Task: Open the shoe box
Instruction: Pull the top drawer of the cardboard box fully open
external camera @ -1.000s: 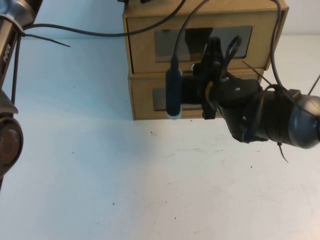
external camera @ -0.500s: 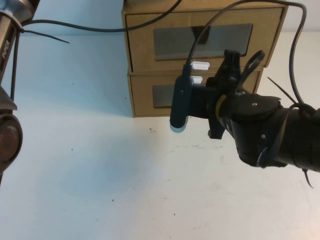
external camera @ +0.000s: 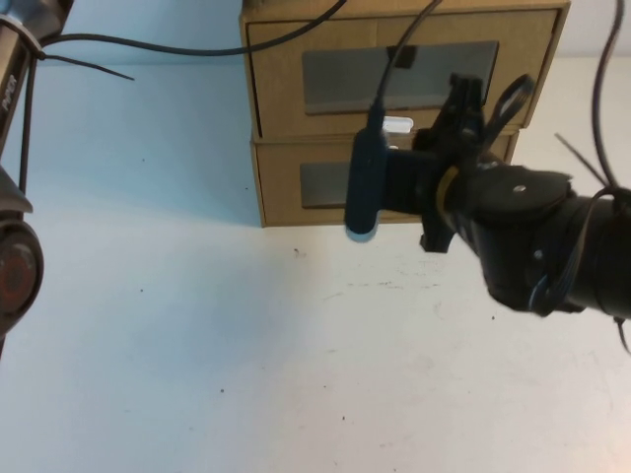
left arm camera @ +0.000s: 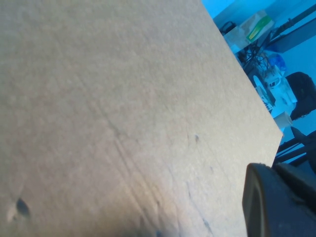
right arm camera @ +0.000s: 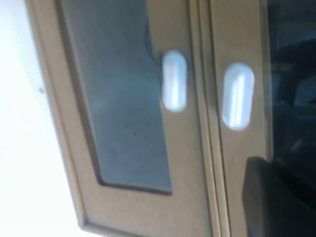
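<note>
A plain white tabletop point(external camera: 246, 355) fills most of the high view, marked by a few small dark specks point(external camera: 298, 253). The left wrist view catches blue-tinted room clutter point(left arm camera: 254, 27), too indistinct to identify.

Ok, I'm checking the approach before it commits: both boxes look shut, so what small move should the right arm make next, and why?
Probably open the right pincer and ease it toward a white tab. It hangs shut in front of the stacked shoe boxes, gripping nothing, and both drawer fronts sit closed. The left pincer is off to the left, facing cardboard.
</note>
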